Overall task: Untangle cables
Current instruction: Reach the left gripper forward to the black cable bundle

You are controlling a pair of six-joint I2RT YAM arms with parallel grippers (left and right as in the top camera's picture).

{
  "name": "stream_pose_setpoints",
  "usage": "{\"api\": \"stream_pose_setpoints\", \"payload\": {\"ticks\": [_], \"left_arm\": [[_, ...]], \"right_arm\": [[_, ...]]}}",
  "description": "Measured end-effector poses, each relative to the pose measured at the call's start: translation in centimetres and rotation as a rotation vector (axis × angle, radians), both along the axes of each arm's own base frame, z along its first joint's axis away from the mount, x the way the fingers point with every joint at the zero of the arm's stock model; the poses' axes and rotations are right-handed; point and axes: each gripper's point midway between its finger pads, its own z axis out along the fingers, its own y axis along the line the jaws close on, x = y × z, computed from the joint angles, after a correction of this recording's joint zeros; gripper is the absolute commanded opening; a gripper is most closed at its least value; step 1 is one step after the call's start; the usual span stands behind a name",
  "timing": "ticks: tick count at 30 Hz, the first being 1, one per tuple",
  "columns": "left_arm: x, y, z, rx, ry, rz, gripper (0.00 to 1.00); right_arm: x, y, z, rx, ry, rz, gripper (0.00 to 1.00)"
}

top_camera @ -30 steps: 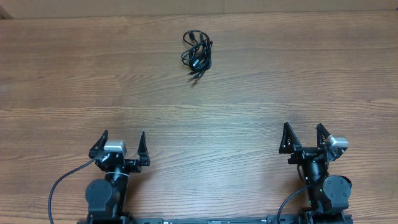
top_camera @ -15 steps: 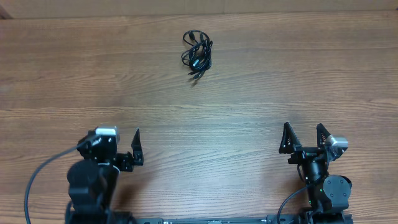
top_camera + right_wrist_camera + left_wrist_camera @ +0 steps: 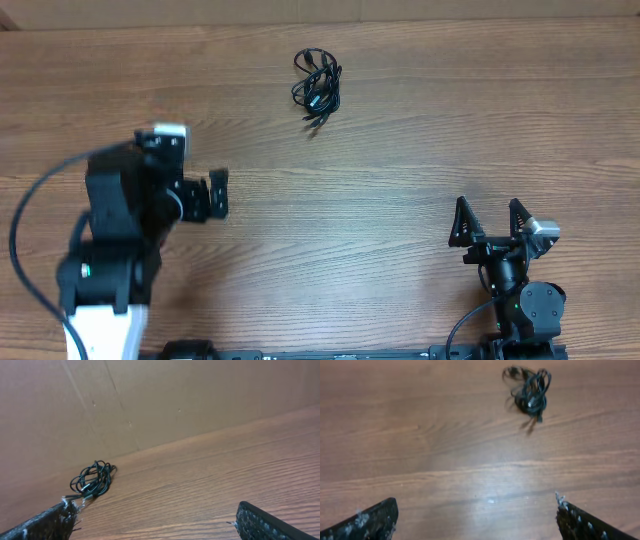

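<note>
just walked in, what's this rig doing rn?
Cable untangling, with no contact made yet. The cables sit bunched in one small knot at the far middle of the table, and nothing touches them. The left gripper is raised over the table, its fingers open and empty, with the knot ahead of it in its wrist view. The right gripper sits by the near edge, also with its fingers open and empty.

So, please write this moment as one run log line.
cables: bunched on table, untouched | left tool: open, empty | right tool: open, empty
</note>
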Motion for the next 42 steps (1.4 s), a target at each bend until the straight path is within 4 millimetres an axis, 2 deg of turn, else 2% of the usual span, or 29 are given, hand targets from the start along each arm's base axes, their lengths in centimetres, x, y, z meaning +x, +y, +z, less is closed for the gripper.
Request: {"api": "stream_pose_setpoints", "payload": {"ticks": [3, 13, 19, 23, 31, 36, 42], "left_arm": [[1.3, -1.1, 0.6, -0.012, 0.056, -0.037, 1.00], [5.6, -6.7, 2.2, -0.061, 0.210, -0.199, 1.00], [8.4, -9.8, 1.6, -0.052, 0.268, -0.263, 1.00], [10.2, -11.4, -0.3, -0.044, 0.315, -0.288, 1.00], [14.7, -12.7, -3.8, -0.037, 0.313, -0.285, 1.00], [16.9, -13.6, -7.4, -0.031, 0.340, -0.289, 1.00], [19.2, -15.9, -12.0, -0.022, 0.348, -0.318, 0.99]], "right_arm": [[0.0, 0.0, 0.0, 0.000, 0.000, 0.000, 1.00], [0.0, 0.0, 0.0, 0.000, -0.001, 0.000, 1.00], [0.0, 0.0, 0.0, 0.000, 0.000, 0.000, 1.00], [0.0, 0.0, 0.0, 0.000, 0.000, 0.000, 1.00], [0.0, 0.0, 0.0, 0.000, -0.001, 0.000, 1.00], [0.0, 0.0, 0.0, 0.000, 0.000, 0.000, 1.00], [0.0, 0.0, 0.0, 0.001, -0.001, 0.000, 1.00]]}}
